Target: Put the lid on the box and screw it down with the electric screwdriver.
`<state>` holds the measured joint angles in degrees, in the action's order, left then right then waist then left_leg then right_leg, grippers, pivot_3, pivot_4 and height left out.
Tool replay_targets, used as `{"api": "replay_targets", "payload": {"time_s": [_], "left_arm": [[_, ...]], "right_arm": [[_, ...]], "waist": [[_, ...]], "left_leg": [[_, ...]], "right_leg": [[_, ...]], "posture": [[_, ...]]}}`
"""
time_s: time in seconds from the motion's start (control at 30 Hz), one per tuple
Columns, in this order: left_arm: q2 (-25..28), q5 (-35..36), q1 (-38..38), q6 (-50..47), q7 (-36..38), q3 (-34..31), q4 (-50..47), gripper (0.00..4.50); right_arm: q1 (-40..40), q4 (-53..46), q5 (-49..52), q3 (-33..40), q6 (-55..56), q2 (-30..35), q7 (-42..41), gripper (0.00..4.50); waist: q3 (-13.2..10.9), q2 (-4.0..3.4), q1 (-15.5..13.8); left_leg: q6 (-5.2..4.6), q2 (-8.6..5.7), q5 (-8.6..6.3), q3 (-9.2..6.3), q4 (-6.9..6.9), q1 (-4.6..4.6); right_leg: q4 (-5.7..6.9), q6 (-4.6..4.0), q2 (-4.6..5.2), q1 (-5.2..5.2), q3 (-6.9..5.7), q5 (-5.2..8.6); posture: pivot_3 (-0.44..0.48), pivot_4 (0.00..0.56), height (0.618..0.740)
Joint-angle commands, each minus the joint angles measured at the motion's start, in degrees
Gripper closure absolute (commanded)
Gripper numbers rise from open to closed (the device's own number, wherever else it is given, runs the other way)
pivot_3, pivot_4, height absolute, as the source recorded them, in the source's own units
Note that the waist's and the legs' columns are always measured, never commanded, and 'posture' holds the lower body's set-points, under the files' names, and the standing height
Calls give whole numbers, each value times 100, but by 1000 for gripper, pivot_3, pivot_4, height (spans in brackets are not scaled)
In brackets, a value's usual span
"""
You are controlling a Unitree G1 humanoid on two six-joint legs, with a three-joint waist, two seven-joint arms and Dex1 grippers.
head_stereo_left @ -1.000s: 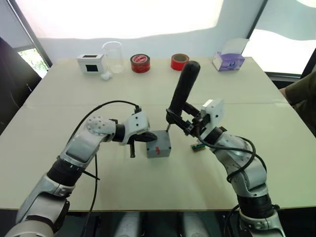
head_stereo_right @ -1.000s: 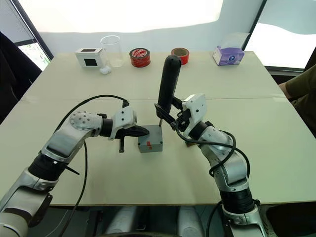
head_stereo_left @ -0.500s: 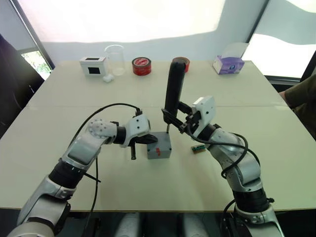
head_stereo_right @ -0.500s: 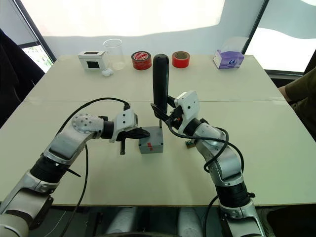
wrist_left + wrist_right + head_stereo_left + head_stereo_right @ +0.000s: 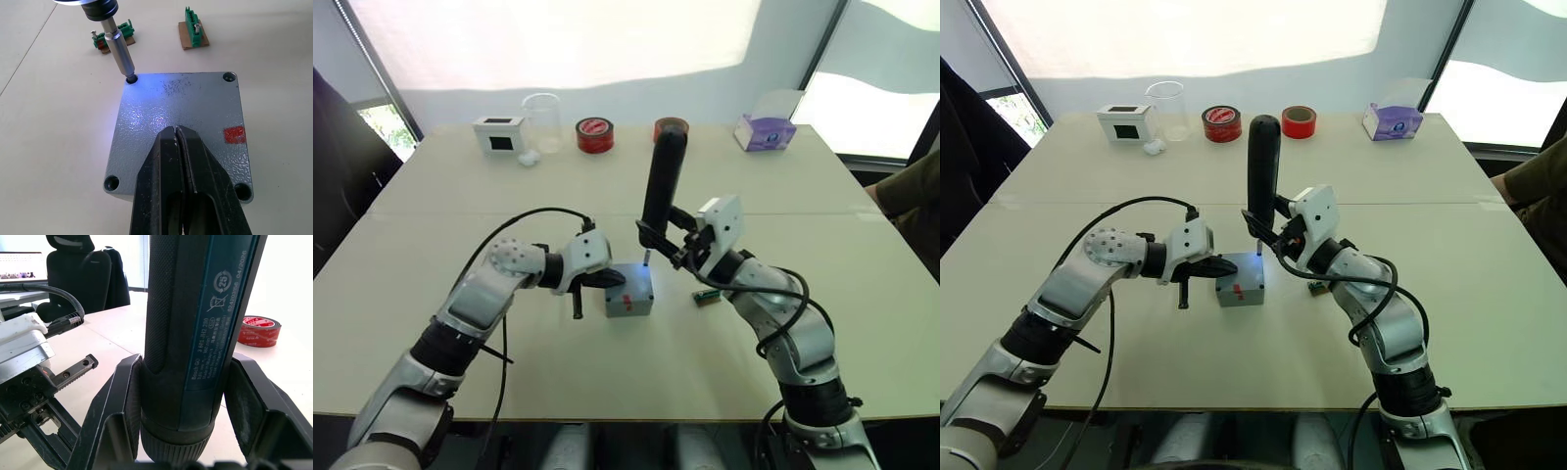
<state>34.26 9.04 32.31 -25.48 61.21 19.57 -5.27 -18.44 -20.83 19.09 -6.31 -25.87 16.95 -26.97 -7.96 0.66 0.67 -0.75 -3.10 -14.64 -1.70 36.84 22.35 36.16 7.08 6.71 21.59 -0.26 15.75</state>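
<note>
Jaws of the right gripper [image 5: 1278,241] are clamped on the lower body of the electric screwdriver [image 5: 1262,169], which stands near upright, leaning slightly. Its metal bit is seated in one corner hole of the lid [image 5: 183,115], and blue light from the tip falls across the grey surface there. Jaws of the left gripper [image 5: 177,147] are closed together, empty, with the fingertips resting on top of the lid near its middle. Lid sits squarely on the box [image 5: 1239,285], which stands on the counter [image 5: 1489,284] between the two arms; a red mark shows on the lid top and another on the box's near side. Two small green parts [image 5: 113,40] lie on the counter just to the right of the box. Along the far edge stand a white box [image 5: 1123,124], a clear beaker [image 5: 1165,108], two red tape rolls [image 5: 1220,123] and a tissue box [image 5: 1393,120].
</note>
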Motion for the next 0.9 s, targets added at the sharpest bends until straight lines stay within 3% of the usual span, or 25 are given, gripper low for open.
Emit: {"api": "replay_targets", "payload": {"time_s": [0.03,0.17,0.37,0.5,0.6,0.7,0.73,0.83,0.9], "left_arm": [[-3,-100,-59,2,-1,62,28,4500],[-16,-108,-89,40,-7,55,70,4500],[-28,-16,-122,-114,0,-25,147,4500],[-135,143,-132,-272,-116,-199,184,4500],[-299,318,-78,-574,-309,-404,122,4500],[-783,655,9,-462,-994,-1150,119,4500],[-853,796,-59,-239,-982,-1342,-36,4500],[-724,1186,-204,-463,-589,-1385,-450,4500],[-395,1676,-292,-946,67,-1259,-709,4500]], "right_arm": [[367,432,-89,-329,-505,126,-127,2649],[205,325,100,-115,-631,100,-95,2649],[-728,-254,1832,1324,-1863,331,-45,2649],[-1792,-90,3116,2362,-3160,694,616,2649],[-2376,183,3827,2915,-3875,847,1250,2649],[-3077,1001,4733,3530,-5224,1592,1570,2649],[-2950,1061,4347,3305,-5422,2120,1509,2649],[-2570,1247,3831,2833,-6001,3063,1407,2649],[-2287,1636,3787,2817,-6536,3432,1326,2649]], "waist": [[0,0,0],[0,0,-3],[-28,-15,-17],[-60,-41,-12],[-79,-55,-16],[-102,-67,-24],[-116,-61,-35],[-125,-39,-96],[-127,-40,-96]], "left_leg": [[0,0,0,0,0,0],[0,0,-1,-1,-1,0],[-2,0,-2,-2,-3,13],[-2,-1,0,-1,8,109],[2,-2,3,1,10,126],[2,-2,3,1,1,130],[1,-5,3,1,6,143],[1,-5,4,-1,32,210],[0,-8,4,11,31,216]], "right_leg": [[0,-4,1,0,0,2],[-3,-6,4,0,-1,3],[-8,-8,12,7,-1,3],[4,2,15,86,0,-13],[8,5,15,104,-1,-18],[2,4,14,107,-2,-18],[2,5,16,112,-3,-18],[2,8,16,163,-9,-21],[-3,8,20,171,-7,-21]], "posture": [[0,150,740],[0,150,740],[0,150,740],[0,150,740],[0,150,740],[0,150,740],[0,150,740],[0,150,740],[0,150,740]]}}
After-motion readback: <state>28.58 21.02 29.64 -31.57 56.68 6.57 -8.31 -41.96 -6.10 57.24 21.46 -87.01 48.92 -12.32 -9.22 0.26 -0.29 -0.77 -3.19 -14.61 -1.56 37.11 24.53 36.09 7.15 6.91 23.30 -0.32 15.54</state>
